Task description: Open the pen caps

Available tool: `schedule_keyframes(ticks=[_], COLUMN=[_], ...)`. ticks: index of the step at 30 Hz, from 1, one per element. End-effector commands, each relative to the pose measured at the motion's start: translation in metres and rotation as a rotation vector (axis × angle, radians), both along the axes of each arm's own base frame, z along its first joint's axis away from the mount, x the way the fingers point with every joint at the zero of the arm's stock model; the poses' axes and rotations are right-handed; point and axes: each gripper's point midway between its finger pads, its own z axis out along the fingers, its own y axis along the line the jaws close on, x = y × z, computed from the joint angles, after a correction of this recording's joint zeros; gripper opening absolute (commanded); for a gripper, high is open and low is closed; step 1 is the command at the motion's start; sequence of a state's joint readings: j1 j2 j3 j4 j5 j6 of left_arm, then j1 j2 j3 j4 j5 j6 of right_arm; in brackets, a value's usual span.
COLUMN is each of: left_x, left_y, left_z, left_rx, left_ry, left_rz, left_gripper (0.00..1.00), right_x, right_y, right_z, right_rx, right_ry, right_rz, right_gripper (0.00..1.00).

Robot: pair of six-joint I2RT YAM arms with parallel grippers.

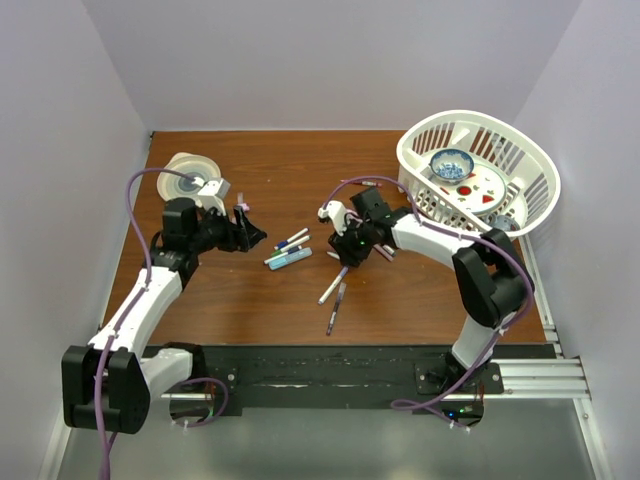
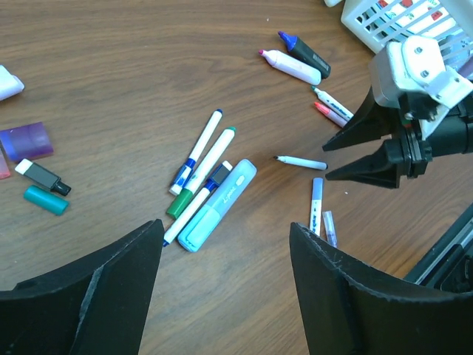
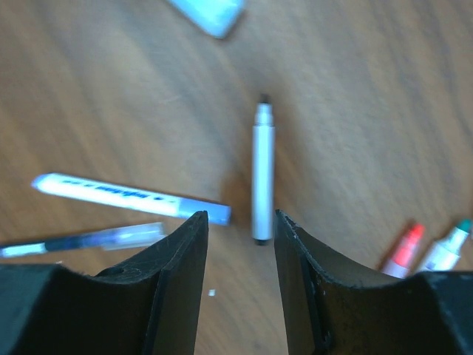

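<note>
We see our left claw [image 2: 226, 240] spread wide and holding nothing above the bunch of pens [image 2: 207, 185] at the middle of the table [image 2: 111, 59]. Our right claw [image 3: 240, 222] is parted too, its tips at the end of a small white pen [image 3: 262, 170] that lies flat. Loose caps [image 2: 44, 198] in teal, black and purple lie together on the table's left half.
</note>
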State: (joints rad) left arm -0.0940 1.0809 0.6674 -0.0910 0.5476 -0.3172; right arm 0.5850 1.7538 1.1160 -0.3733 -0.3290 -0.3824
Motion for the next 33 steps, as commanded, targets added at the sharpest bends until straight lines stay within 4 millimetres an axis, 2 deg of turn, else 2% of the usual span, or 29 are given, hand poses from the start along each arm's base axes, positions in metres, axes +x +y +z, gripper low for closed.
schedule_keyframes(ticks=[1,5,13,17,24,27,33], left_x=[0.007,0.007,0.007,0.006,0.006,0.006,0.006], left_y=[0.001,0.001,0.0,0.0,-0.001,-0.001,-0.002], left_z=[0.013,0.013,0.014,0.014,0.013,0.013,0.013], left_rx=[0.025,0.026,0.024,0.024,0.022,0.02,0.018], left_ry=[-0.062,-0.066,-0.069,-0.067,-0.066,-0.064,-0.066], left_rz=[-0.003,-0.01,-0.017,-0.018,-0.022,-0.026,-0.029], left_gripper=[0.74,0.74,0.75,0.75,0.75,0.75,0.75], right_x=[0.033,0.03,0.003,0.01,0.026,0.03,0.051], right_y=[0.001,0.007,0.026,0.025,0.013,0.009,-0.01], right_z=[0.015,0.005,0.002,-0.007,-0.018,-0.022,-0.022], right_rx=[-0.051,-0.061,0.01,-0.032,-0.117,-0.145,-0.232], right_ry=[-0.114,-0.057,0.056,0.058,0.01,-0.01,-0.107], right_rz=[-0.064,-0.034,0.072,0.048,-0.009,-0.021,-0.116], right_gripper=[0.44,0.43,0.43,0.43,0.36,0.28,0.02])
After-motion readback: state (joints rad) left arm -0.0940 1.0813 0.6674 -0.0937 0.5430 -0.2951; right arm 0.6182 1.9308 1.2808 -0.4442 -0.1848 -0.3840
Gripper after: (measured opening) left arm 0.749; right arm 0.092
